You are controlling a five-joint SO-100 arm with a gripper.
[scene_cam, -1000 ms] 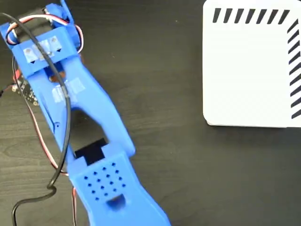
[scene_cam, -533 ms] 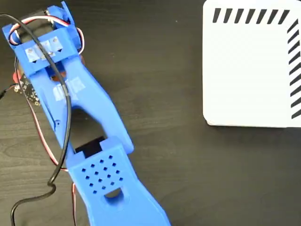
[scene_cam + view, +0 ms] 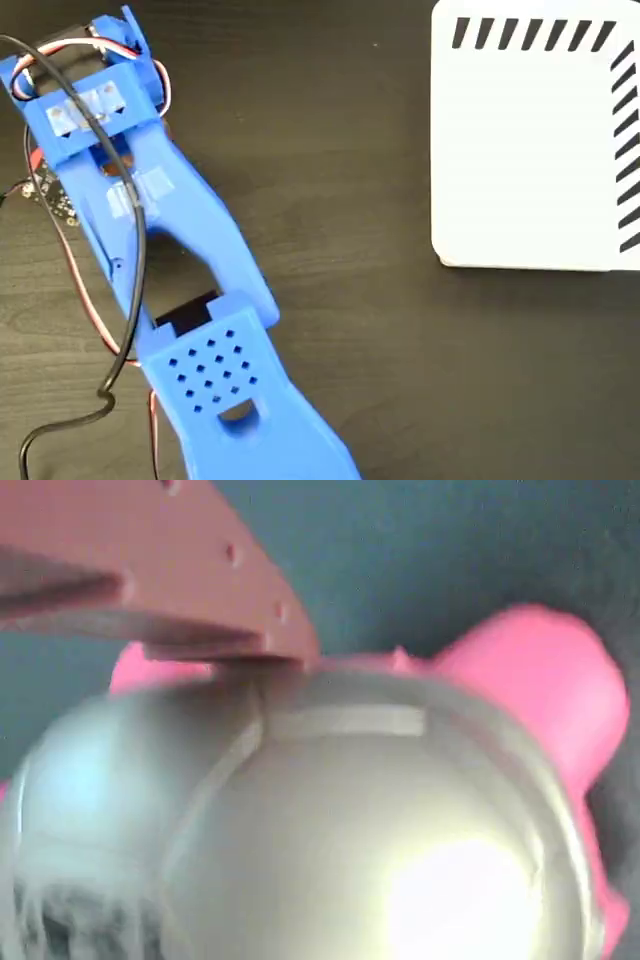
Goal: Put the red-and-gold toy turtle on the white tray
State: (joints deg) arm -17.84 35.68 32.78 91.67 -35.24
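Observation:
The red-and-gold toy turtle (image 3: pixel 330 820) fills the wrist view. Its shiny domed shell looks silvery here, and a pink head or foot (image 3: pixel 550 690) sticks out at the upper right. One finger (image 3: pixel 180 580) of my gripper shows at the upper left, its tip lying against the top of the shell. The other finger is hidden. In the fixed view the blue arm (image 3: pixel 210 380) runs from the upper left down past the bottom edge, with the gripper at its upper left end and the turtle mostly hidden beneath it. The white tray (image 3: pixel 530 150), with dark diagonal stripes, lies at the upper right and holds nothing.
A dark wooden tabletop (image 3: pixel 400 350) lies between the arm and the tray. Black and red-white cables (image 3: pixel 135 300) loop along the arm's left side, and a small circuit board (image 3: pixel 55 200) sits near its gripper end.
In the fixed view the arm has barely moved. The tray has not moved.

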